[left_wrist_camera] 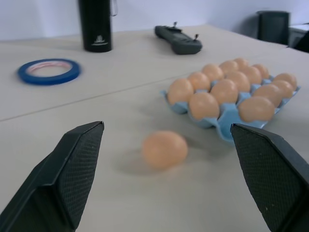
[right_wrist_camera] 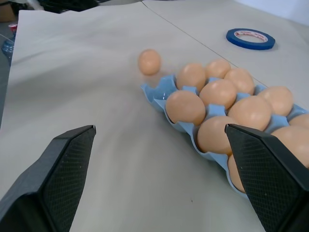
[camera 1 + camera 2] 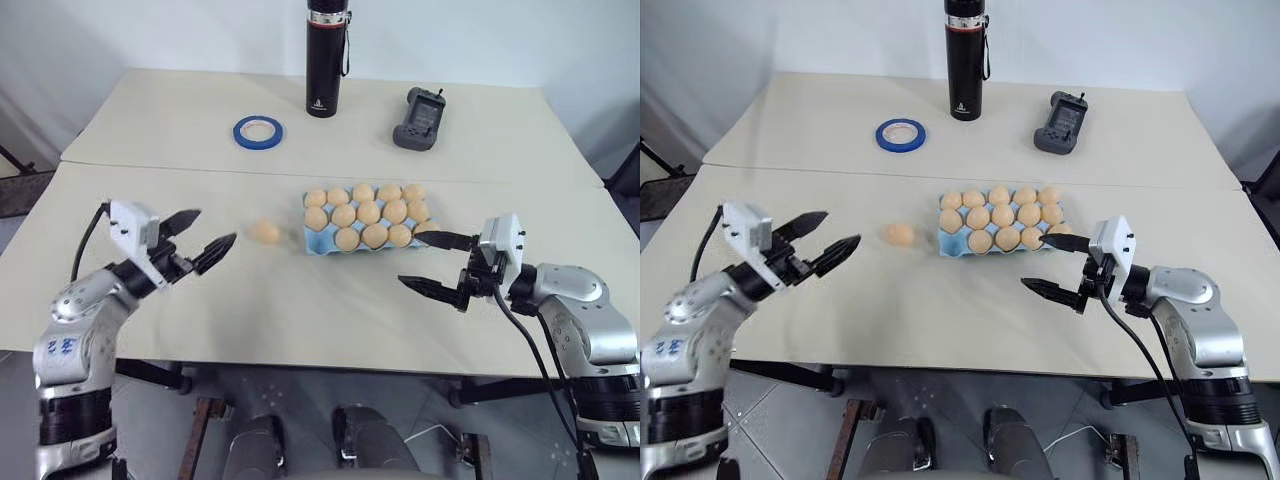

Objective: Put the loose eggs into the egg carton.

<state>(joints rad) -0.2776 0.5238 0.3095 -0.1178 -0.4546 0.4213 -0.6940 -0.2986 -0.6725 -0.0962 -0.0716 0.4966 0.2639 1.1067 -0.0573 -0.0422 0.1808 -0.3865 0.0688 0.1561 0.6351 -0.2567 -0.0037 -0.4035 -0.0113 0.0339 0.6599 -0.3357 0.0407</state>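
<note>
One loose egg (image 3: 265,232) lies on the table just left of the light blue egg carton (image 3: 318,239), which holds several tan eggs (image 3: 370,212); its front-left cup stands empty. My left gripper (image 3: 205,236) hovers open to the left of the loose egg (image 1: 164,149), pointing toward it, a short gap away. My right gripper (image 3: 435,263) is open at the carton's (image 2: 159,89) right front corner, nothing between its fingers. The loose egg (image 2: 149,62) lies beyond the carton in the right wrist view.
A blue tape ring (image 3: 258,131), a black bottle (image 3: 324,58) and a dark grey handheld controller (image 3: 418,119) stand on the far half of the table. A seam (image 3: 200,172) between two table tops runs across behind the carton.
</note>
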